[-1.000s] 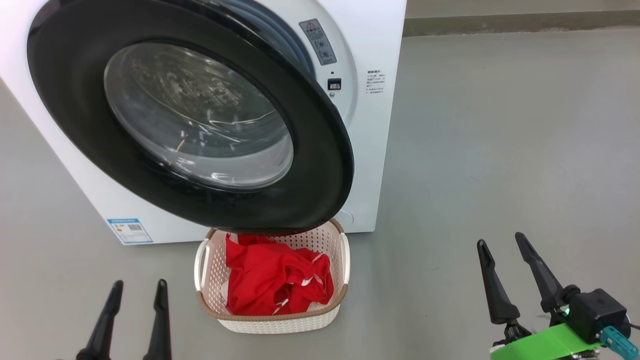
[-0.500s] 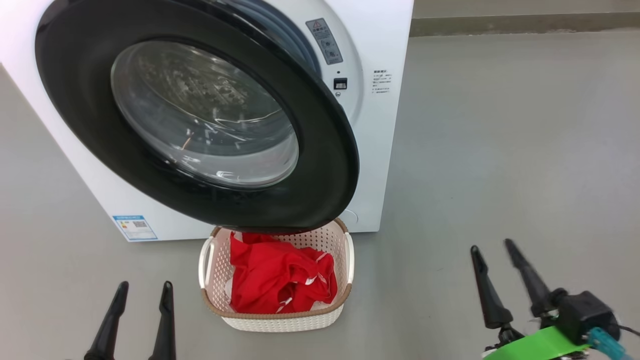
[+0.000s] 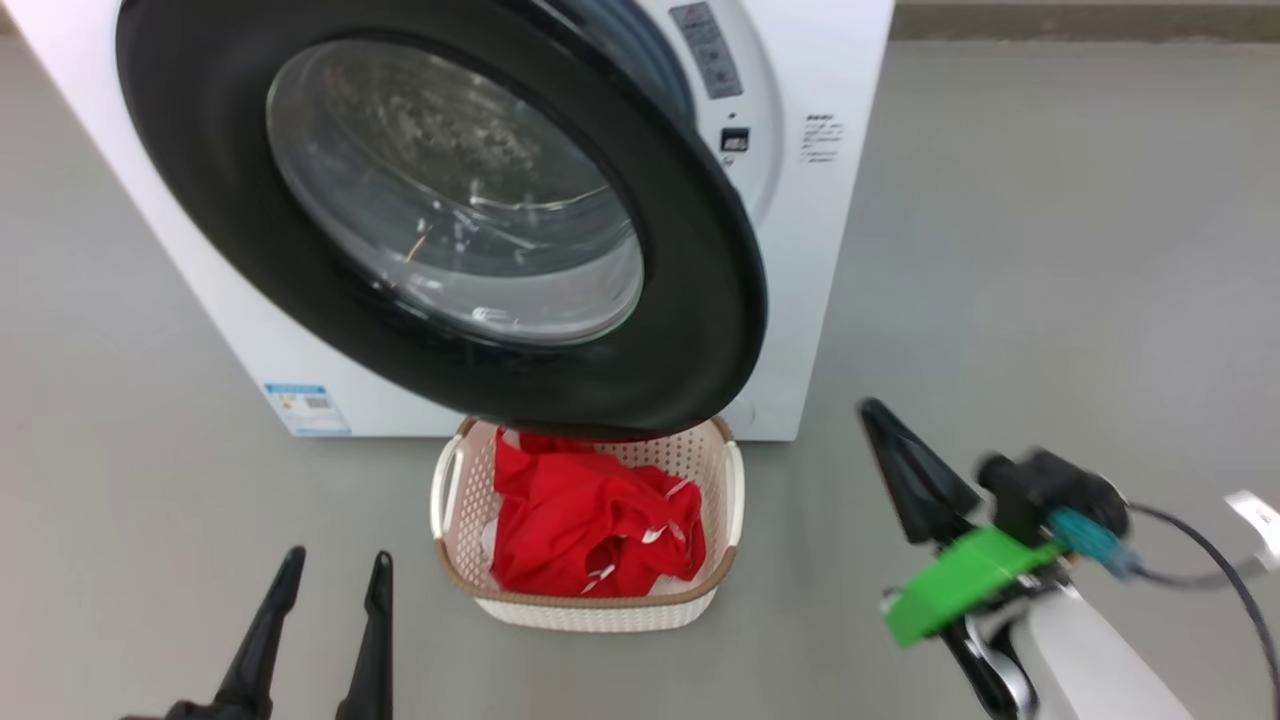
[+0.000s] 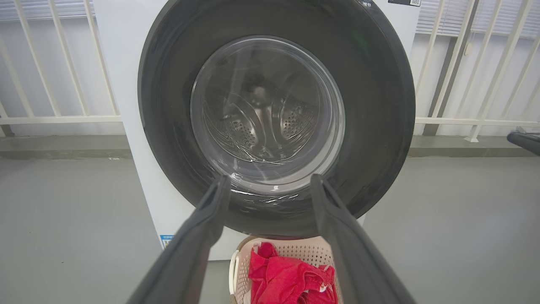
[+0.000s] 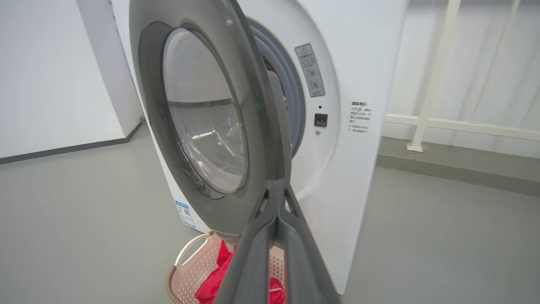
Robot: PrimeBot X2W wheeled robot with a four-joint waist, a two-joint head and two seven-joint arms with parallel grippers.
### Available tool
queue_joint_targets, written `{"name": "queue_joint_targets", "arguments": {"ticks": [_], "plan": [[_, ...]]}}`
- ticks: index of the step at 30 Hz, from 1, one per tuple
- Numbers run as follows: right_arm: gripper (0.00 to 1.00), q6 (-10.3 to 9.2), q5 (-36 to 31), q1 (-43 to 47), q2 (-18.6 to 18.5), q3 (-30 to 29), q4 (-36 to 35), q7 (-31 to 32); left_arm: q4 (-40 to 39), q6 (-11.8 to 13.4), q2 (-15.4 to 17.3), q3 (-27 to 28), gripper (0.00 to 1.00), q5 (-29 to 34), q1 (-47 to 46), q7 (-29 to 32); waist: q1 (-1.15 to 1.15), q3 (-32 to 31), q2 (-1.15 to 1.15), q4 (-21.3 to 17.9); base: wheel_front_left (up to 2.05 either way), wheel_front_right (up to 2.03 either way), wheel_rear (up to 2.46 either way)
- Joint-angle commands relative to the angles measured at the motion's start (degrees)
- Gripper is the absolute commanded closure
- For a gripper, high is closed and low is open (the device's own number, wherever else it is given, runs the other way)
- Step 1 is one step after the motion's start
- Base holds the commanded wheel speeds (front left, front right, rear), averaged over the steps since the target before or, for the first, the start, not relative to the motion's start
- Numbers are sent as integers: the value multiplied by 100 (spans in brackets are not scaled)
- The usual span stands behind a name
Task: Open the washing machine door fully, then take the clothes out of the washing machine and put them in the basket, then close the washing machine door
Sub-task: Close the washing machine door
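The white washing machine (image 3: 830, 250) has its black-rimmed door (image 3: 700, 300) swung partway out, its lower edge hanging over the basket (image 3: 600, 610). Red clothes (image 3: 590, 520) lie in the basket. My right gripper (image 3: 872, 410) is shut and holds nothing, a short way right of the door's free edge and apart from it. In the right wrist view the shut gripper (image 5: 276, 183) points at the door's edge (image 5: 253, 105), with the grey seal (image 5: 295, 97) behind. My left gripper (image 3: 335, 560) stands open and empty, left of the basket; its wrist view has its fingers (image 4: 211, 211) facing the door glass (image 4: 270, 114).
Grey floor surrounds the machine. A white railing (image 4: 443, 63) and a low kerb (image 5: 443, 164) run behind it. A blue sticker (image 3: 305, 405) marks the machine's lower left front. A white wall (image 5: 50, 84) stands off to one side.
My right gripper has shut and swung left toward the door's edge. The head camera shifted, so the scene slid right. The left gripper stays open.
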Motion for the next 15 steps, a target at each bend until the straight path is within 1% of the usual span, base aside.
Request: {"name": "queue_joint_targets", "arguments": {"ticks": [1, 6, 8, 15], "plan": [[100, 28, 125, -440, -27, 344, 45, 58, -126, -54, 28, 161, 0, 22, -295, -52, 0, 162, 0, 163, 0, 0, 0], [100, 28, 444, -1175, -116, 1035, 540, 253, -88, -87, 23, 104, 0, 58, -419, -52, 0, 333, 0, 342, 0, 0, 0], [100, 28, 537, -1444, -158, 1211, 738, 253, -68, -99, 20, 66, 0, 70, -477, -52, 0, 385, 0, 424, 0, 0, 0], [100, 28, 749, -2297, -261, 1318, 1379, 47, -23, -128, 11, 21, 0, 50, -646, -52, 0, 610, 0, 640, 0, 0, 0]]}}
